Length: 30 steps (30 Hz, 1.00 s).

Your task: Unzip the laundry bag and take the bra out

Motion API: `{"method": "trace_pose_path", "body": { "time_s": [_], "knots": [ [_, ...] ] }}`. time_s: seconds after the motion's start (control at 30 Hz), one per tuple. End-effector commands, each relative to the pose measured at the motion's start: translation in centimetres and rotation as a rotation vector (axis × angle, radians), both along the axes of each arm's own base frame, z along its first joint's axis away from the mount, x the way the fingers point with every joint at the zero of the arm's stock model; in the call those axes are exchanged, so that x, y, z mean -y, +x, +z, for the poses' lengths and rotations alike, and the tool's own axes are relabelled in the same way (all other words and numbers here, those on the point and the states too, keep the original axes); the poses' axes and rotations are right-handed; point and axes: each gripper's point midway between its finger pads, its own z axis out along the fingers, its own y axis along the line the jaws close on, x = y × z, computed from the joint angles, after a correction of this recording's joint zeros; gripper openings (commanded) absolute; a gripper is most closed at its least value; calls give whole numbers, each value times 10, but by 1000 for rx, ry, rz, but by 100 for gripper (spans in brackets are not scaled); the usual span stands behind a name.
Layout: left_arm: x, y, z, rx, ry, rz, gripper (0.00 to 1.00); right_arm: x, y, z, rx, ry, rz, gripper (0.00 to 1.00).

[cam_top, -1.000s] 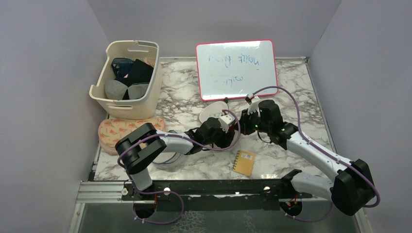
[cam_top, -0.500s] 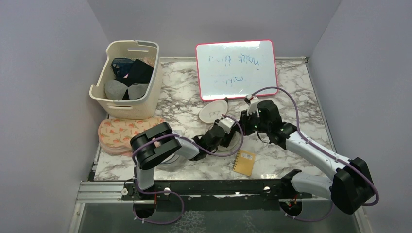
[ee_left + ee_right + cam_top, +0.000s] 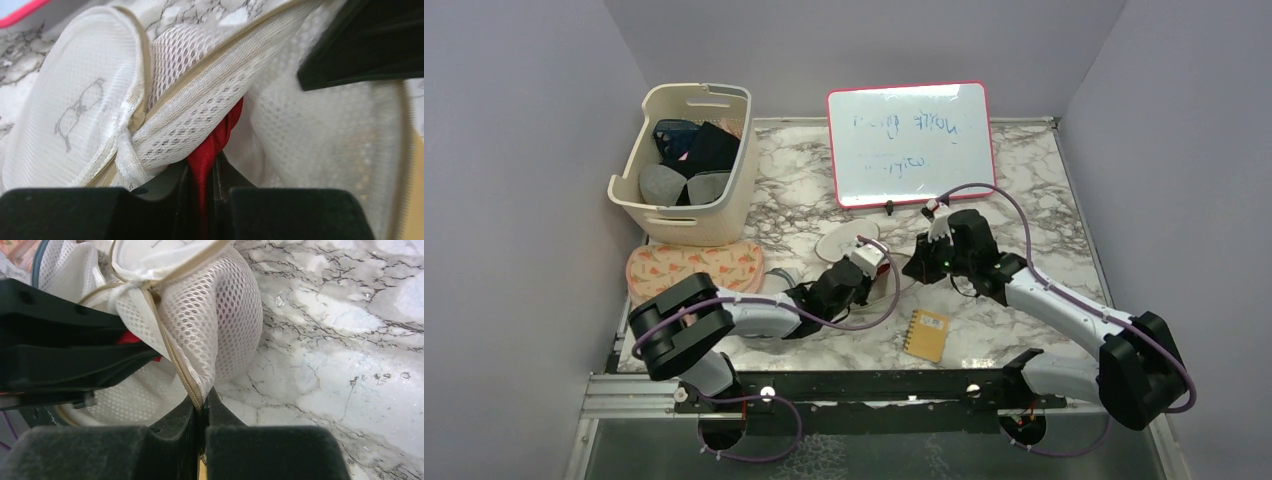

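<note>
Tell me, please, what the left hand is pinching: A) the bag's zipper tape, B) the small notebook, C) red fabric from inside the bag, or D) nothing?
C: the left wrist view shows red fabric from the laundry bag clamped in the left hand.

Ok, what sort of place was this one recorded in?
Probably a robot lab test cell staged for laundry chores: plain grey walls box in a marble-patterned table, two arms are bolted to a rail at its near edge, and a basket of clothes stands at the back left.
</note>
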Motion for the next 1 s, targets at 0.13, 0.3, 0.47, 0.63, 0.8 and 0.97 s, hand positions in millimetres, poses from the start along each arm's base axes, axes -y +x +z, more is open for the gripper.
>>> {"method": "trace_pose_path", "body": {
  "time_s": [0.13, 0.3, 0.47, 0.63, 0.8, 0.97],
  "knots": [
    [16, -21, 66, -13, -102, -142, 0, -24, -13, 6, 23, 92, 164, 1],
    [26, -34, 81, -30, -74, -253, 0, -22, -7, 18, 45, 94, 133, 2],
    [20, -55, 78, -60, -41, -350, 0, 6, 19, 22, 88, -42, -53, 4],
    [9, -76, 92, -48, -82, -423, 0, 18, 25, 26, 121, -80, -110, 4],
    [8, -82, 137, 16, -206, -434, 0, -1, 13, 20, 92, -24, 13, 4],
    [20, -88, 190, 64, -370, -469, 0, -20, -3, 16, 47, 70, 126, 4]
  ]
}}
